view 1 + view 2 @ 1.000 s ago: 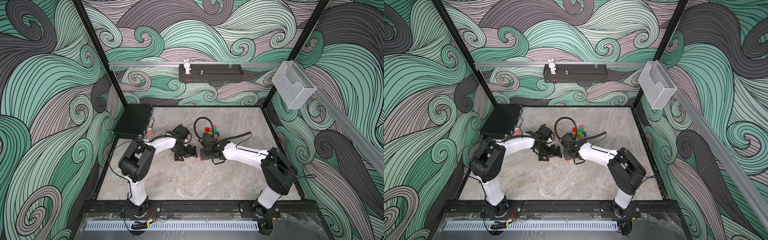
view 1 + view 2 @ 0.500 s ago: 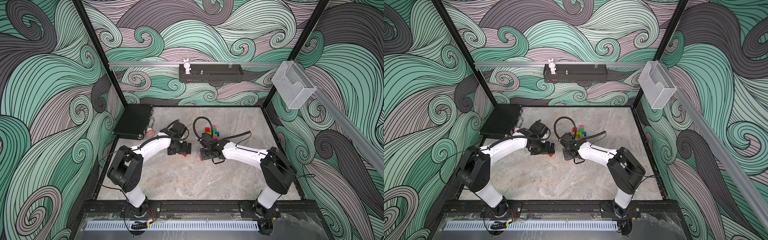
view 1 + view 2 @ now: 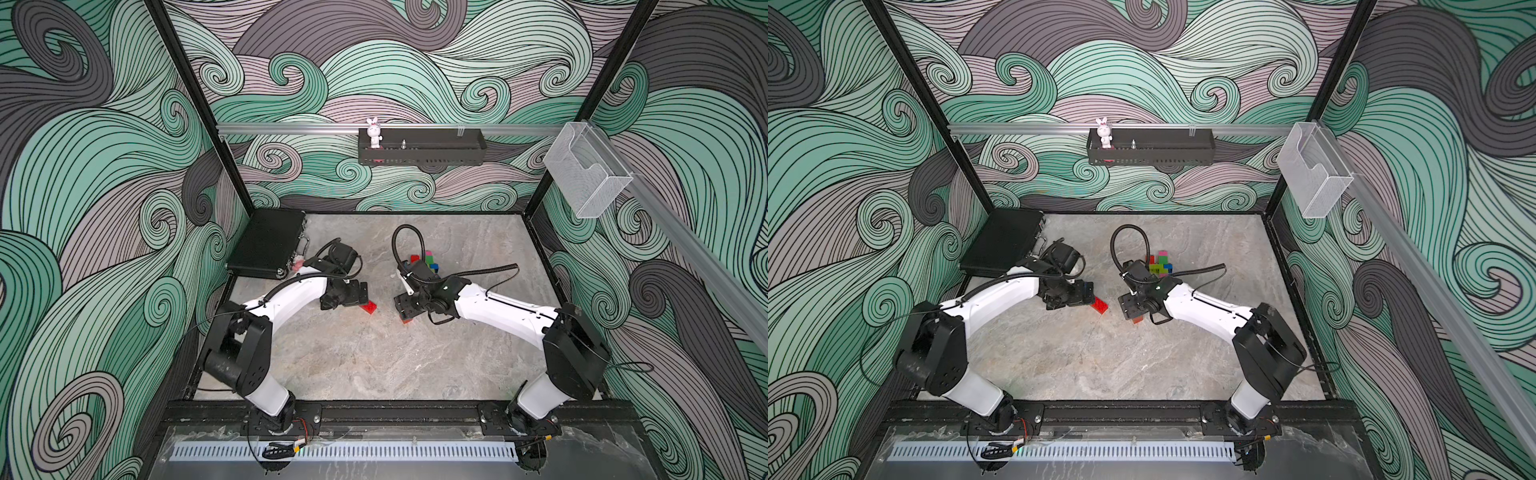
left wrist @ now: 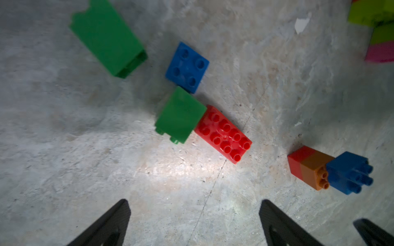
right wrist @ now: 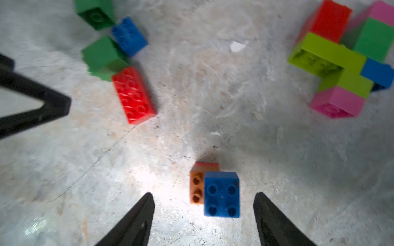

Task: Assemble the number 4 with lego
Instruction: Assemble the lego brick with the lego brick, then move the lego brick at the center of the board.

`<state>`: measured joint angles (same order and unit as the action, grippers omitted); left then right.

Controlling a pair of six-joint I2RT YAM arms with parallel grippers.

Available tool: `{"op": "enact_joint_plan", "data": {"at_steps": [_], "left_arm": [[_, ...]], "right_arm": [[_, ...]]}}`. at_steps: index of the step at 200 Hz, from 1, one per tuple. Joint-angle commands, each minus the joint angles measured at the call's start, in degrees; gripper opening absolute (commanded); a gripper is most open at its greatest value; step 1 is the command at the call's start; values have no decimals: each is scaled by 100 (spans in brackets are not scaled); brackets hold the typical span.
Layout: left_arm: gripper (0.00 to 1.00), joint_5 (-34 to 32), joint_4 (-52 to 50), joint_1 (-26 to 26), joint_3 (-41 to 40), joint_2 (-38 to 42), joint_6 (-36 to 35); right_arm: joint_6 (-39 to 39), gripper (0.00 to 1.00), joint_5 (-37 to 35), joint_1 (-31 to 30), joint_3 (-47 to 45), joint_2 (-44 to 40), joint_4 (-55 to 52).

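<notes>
Bare marble tabletop [image 4: 149,181] lies between the red eight-stud brick [image 4: 222,134] and my left claw [image 4: 194,202], so I can come in freely there. The end away from my right claw [image 5: 203,194] is blocked: a green brick [image 4: 180,115] touches it, a blue four-stud brick [image 4: 187,67] sits just beyond, a long green brick [image 4: 107,38] farther off. Between the red brick and the red-orange-blue stack [image 5: 215,189] at my right claw runs a clear lane. The lime-and-pink cluster [image 5: 336,61] stands well apart from the red brick, on the stack's side.
</notes>
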<state>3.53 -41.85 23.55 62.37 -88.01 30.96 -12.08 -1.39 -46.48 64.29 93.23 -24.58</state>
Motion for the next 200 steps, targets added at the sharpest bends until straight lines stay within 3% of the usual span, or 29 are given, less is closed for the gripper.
{"op": "enact_joint_plan", "data": {"at_steps": [1,33,90,166,200], "left_arm": [[99,-195,137,-437,-282,519,352],[99,-292,21,-910,-611,1095,498],[99,-425,278,-1113,-1447,1945,1022],[99,-503,253,-1175,-1613,2027,1031],[99,-360,177,-1174,-1561,1880,948]], "right_arm": [[1382,78,1267,-31,293,289,81],[2047,78,1364,-124,1194,1339,-394],[2571,76,1112,-246,2666,2856,-1243],[2411,46,902,-300,3462,3589,-1383],[2960,34,1111,-336,3326,3455,-1565]]}}
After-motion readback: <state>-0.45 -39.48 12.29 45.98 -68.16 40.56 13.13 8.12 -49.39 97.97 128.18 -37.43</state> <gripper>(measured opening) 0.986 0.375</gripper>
